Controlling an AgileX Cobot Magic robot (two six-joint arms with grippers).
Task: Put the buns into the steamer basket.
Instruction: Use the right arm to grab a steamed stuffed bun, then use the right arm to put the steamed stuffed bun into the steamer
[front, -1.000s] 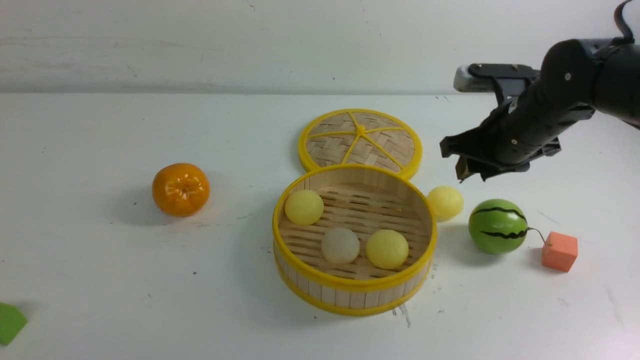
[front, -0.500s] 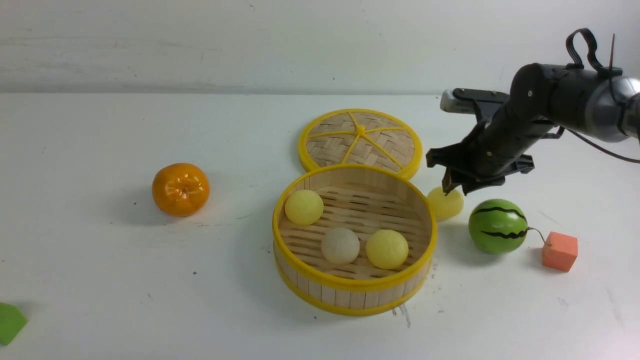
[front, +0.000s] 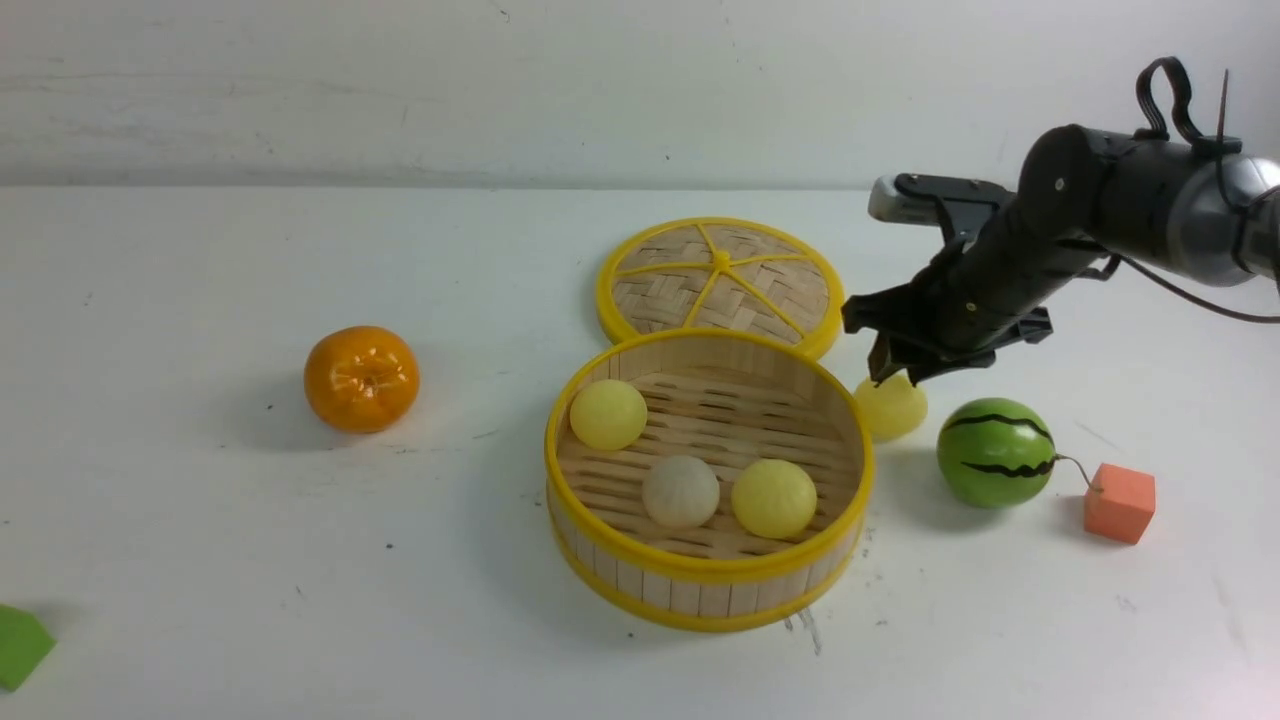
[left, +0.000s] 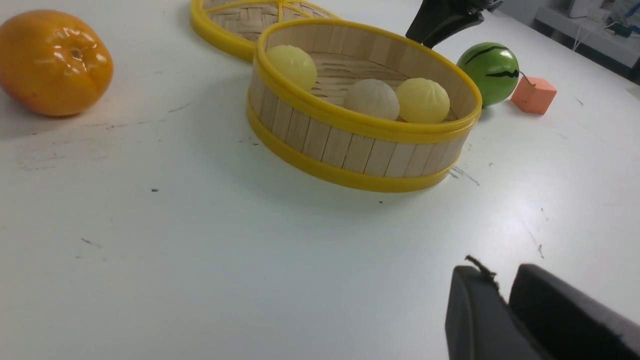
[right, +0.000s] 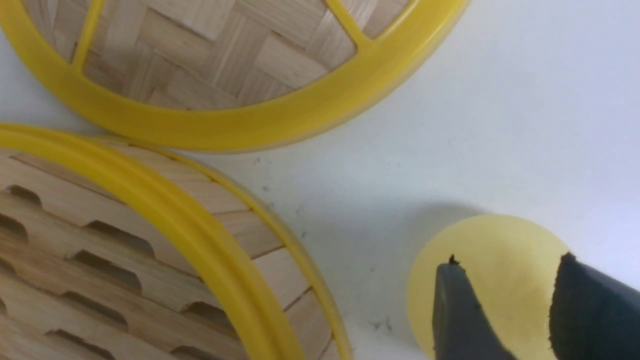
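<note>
The steamer basket (front: 706, 578) stands mid-table with three buns inside: a pale yellow one (front: 608, 413), an off-white one (front: 680, 491) and another yellow one (front: 773, 497). One more yellow bun (front: 890, 410) lies on the table just right of the basket's wall. My right gripper (front: 900, 376) hangs directly over that bun, open, its fingertips at the bun's top. In the right wrist view its tips (right: 510, 260) frame the bun (right: 487, 235), which still rests on the table. My left gripper (left: 500, 272) hovers low near the front with only a narrow gap between its fingers, holding nothing.
The flat woven lid (front: 720, 275) lies behind the basket and touches it. A tangerine (front: 361, 378) sits to the left. A green watermelon ball (front: 995, 452) and an orange cube (front: 1119, 502) sit right of the loose bun. A green piece (front: 18, 645) lies at the front left edge.
My right arm has swung left and down, bringing its gripper from just above and slightly to the right onto the loose bun. The buns and the basket have not moved.
</note>
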